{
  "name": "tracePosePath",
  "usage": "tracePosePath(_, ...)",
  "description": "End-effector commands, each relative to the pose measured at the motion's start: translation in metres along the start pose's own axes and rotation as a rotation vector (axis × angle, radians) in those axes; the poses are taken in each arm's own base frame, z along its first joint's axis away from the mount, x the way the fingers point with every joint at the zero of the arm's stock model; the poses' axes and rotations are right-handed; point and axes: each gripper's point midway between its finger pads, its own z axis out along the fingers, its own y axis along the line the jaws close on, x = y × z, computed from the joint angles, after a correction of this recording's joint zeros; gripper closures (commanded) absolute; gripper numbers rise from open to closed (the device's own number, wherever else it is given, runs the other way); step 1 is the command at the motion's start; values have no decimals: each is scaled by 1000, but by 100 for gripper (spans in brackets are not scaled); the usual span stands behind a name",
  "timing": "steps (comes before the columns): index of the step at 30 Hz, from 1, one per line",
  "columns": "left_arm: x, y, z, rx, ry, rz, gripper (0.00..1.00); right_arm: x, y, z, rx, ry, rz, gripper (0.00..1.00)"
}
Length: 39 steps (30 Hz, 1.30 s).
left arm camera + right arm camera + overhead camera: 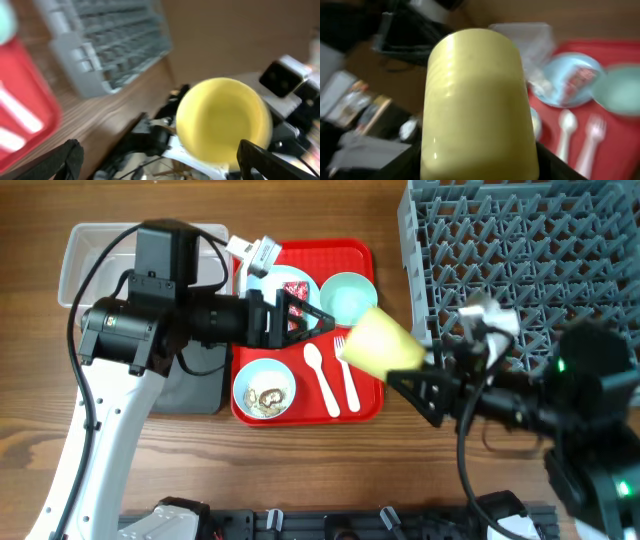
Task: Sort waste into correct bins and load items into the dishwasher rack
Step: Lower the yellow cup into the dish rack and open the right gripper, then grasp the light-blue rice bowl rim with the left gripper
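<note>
Blue bowl [265, 393] with food scraps [268, 398] sat lower left on red tray [365, 255]. Spoon [320, 375] and fork [347, 380] lay just right of it. Centre frame: right gripper [405, 372] clamped on yellow-green cup [380, 340], cup tilted over tray's right edge. Left gripper [318, 320] spread wide, empty, above plate [298, 280] bearing wrapper [581, 77]. Wrapper print too blurred to read. Dishwasher rack [520, 250] upper right. Clear tub [85, 255] upper left.

The cup [380, 340] sits in my right pincer [416, 366]—the rack [520, 240] lies beyond it to the right, the tray [362, 255] to its left, with spoon [322, 380] and fork [350, 388] on it.
</note>
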Motion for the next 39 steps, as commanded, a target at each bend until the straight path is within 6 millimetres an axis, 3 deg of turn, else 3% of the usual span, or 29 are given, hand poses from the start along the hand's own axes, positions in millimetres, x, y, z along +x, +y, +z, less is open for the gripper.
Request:
tracePosePath(1,-5,18,-5,-145,-50,21,0,7,-83,-32,520,-88,187,45)
tracePosePath(4,-4,18,-5,-146,-47,17,0,23,-125,-58,798,-92,295,45)
tracePosePath(10,3,21,-5,-154,-25,-16,0,25,-165,-65,1035,-2,308,46)
tracePosePath(17,10,24,-6,-166,-2,-24,0,39,-213,-30,1149,250,338,45)
tracePosePath(20,12,26,-6,-176,3,-34,0,53,-226,-15,1121,371,367,45)
tracePosePath(24,12,28,-6,-187,4,-32,0,79,-233,-4,1050,522,456,48)
tracePosePath(27,13,28,-6,-188,8,-20,0,87,-236,-5,1031,567,495,46)
tracePosePath(29,14,29,-7,-192,9,-21,0,87,-232,-1,977,576,506,36)
tracePosePath(30,14,29,-7,-196,9,-21,0,87,-231,1,955,574,513,26)
tracePosePath(36,15,31,-7,-205,12,-29,0,69,-232,3,945,498,492,9)
tracePosePath(38,17,39,-9,-251,12,-43,0,53,-221,0,919,454,462,9)
tracePosePath(39,20,48,-12,-306,14,-62,5,37,-204,0,847,405,406,8)
